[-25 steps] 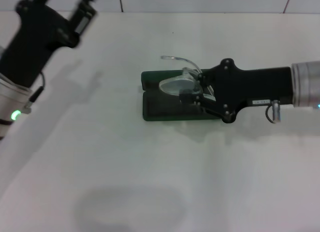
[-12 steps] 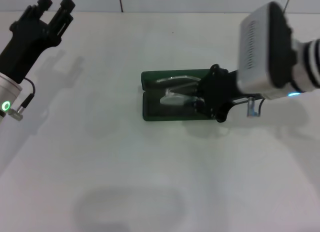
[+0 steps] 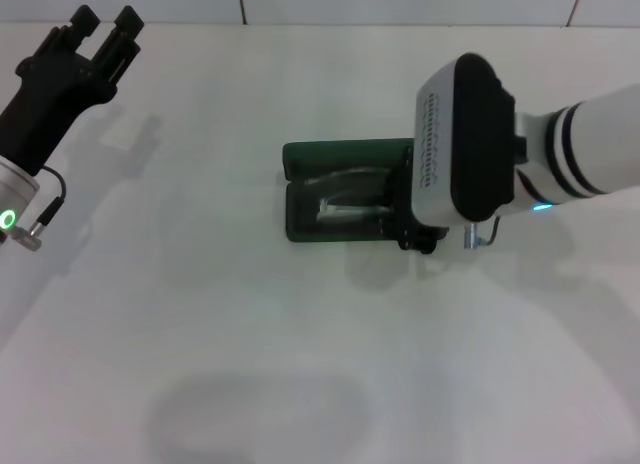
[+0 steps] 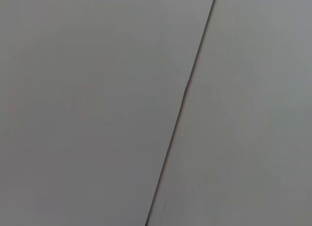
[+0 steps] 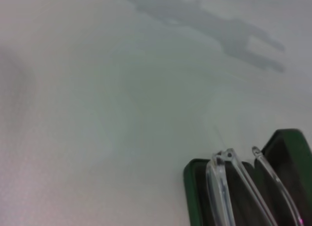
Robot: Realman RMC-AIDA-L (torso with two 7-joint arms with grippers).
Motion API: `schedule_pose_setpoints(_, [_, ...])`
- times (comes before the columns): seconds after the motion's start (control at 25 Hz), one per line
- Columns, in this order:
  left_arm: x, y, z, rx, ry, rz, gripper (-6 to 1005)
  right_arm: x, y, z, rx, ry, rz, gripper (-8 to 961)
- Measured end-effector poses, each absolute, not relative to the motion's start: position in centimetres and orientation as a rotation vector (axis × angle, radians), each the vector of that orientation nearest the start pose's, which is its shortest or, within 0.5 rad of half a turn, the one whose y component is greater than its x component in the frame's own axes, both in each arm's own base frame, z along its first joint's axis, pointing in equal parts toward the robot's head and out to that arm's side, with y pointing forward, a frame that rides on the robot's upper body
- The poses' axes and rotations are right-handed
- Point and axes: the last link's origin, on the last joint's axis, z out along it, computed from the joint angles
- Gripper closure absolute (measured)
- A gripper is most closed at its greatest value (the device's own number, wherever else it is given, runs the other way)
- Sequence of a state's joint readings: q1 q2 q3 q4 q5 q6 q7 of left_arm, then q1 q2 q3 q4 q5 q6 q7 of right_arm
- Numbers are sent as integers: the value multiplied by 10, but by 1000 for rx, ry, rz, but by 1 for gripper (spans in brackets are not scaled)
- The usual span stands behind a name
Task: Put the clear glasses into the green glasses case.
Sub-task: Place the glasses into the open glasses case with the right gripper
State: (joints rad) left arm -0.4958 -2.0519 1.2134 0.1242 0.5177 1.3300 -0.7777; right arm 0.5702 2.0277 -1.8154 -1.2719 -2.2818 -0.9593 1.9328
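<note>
I've got the green glasses case (image 3: 340,199) lying open near the middle of the white surface (image 3: 250,334), lid flat beside the tray. The clear glasses (image 3: 350,210) are at my right gripper, just over the dark-lined tray; on my right wrist view their transparent temple arms (image 5: 229,187) run above the lining. My right gripper (image 3: 418,234) is over the case's right end, mostly hidden under the wrist housing, so I cannot tell how its jaws stand. My left gripper (image 3: 98,29) is raised far off at the surface's left corner, jaws parted, holding nothing.
</note>
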Motion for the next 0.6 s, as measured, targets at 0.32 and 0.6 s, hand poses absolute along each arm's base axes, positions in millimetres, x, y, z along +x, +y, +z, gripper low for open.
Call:
schedule_pose_setpoints(0.32, [-291, 347, 3, -1799, -692, -1154, 355, 138, 358, -88, -2741, -258, -229, 790])
schedule_pose_setpoints(0.6, [-288, 349, 2, -1811, -688, -1156, 354, 139, 358, -90, -2718, -259, -213, 786])
